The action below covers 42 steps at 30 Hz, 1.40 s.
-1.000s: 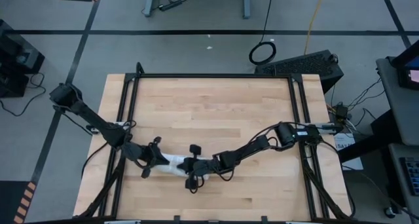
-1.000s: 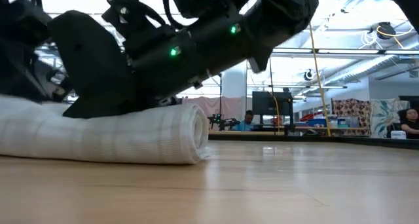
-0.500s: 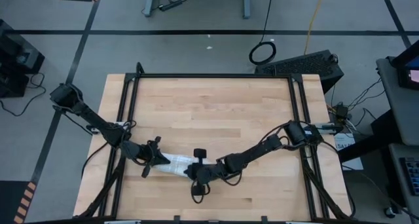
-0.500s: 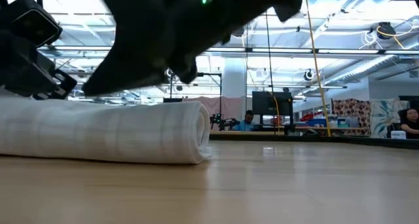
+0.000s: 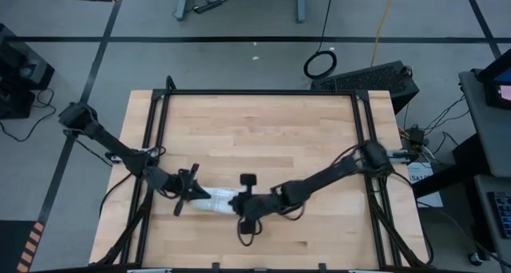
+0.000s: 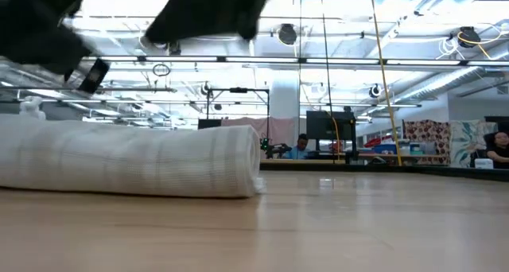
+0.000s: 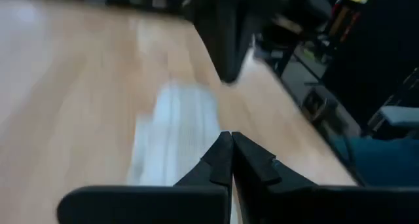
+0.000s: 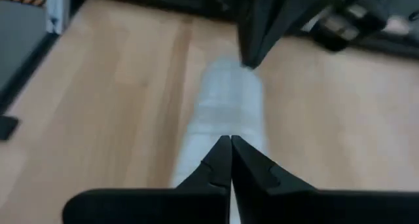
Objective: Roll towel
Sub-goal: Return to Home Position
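Note:
The towel (image 5: 218,203) lies rolled into a tight white cylinder on the wooden table (image 5: 263,137), near its front edge and left of centre. In the low view the towel roll (image 6: 135,167) rests on its side, its spiral end facing right. My left gripper (image 7: 230,140) is shut and hovers over the roll's left end (image 5: 201,198). My right gripper (image 8: 230,143) is shut too and hangs above the roll's right end (image 5: 235,203). Both are clear of the cloth, with nothing between their fingers.
A black metal frame (image 5: 255,92) runs along the table's far edge and down both sides. Bare wood stretches from the roll toward the far and right edges. Beyond the table, the low view shows a room with monitors and seated people (image 6: 302,147).
Both grippers have gone up off the rolled towel, the right one much more than the left, and both have tipped nearer to level. The roll stays where it was on the table, its top no longer pressed down.

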Each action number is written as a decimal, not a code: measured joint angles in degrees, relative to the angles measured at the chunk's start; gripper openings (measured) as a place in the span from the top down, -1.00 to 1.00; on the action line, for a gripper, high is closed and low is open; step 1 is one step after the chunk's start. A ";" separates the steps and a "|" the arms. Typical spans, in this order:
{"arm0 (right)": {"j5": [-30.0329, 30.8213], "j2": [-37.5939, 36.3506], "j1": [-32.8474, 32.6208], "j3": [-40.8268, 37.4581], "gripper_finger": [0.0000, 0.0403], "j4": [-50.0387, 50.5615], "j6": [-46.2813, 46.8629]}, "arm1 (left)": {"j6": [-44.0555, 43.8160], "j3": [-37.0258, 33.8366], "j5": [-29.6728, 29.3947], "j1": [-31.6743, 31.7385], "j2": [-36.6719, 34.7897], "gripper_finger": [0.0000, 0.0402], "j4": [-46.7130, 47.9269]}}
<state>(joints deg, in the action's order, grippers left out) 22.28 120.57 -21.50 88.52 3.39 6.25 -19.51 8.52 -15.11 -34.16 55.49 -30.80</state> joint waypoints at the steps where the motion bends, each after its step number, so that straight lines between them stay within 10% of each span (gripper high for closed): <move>1: 0.09 -2.64 0.02 0.10 1.00 2.95 -1.73 | 2.59 1.18 0.37 0.80 -0.51 0.95 -0.02; 12: 0.30 -26.31 1.97 0.06 1.00 28.68 -7.16 | 32.02 8.18 11.77 9.85 -12.15 0.95 2.84; 20: -0.06 -36.10 -0.29 -5.38 1.00 32.77 -7.35 | 30.72 7.91 13.37 22.68 -20.81 0.95 13.30; 33: -10.29 -52.24 2.69 -58.24 1.00 -24.13 -7.39 | 25.48 1.39 14.79 29.89 -17.87 0.95 8.62; 42: -17.31 -54.59 12.09 -77.38 1.00 -51.19 -6.68 | 24.92 -2.24 16.17 35.26 -17.53 0.95 4.15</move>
<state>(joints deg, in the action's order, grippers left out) 4.97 65.97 -9.41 11.14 -47.80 -0.43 5.41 6.28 1.06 1.10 37.95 -26.65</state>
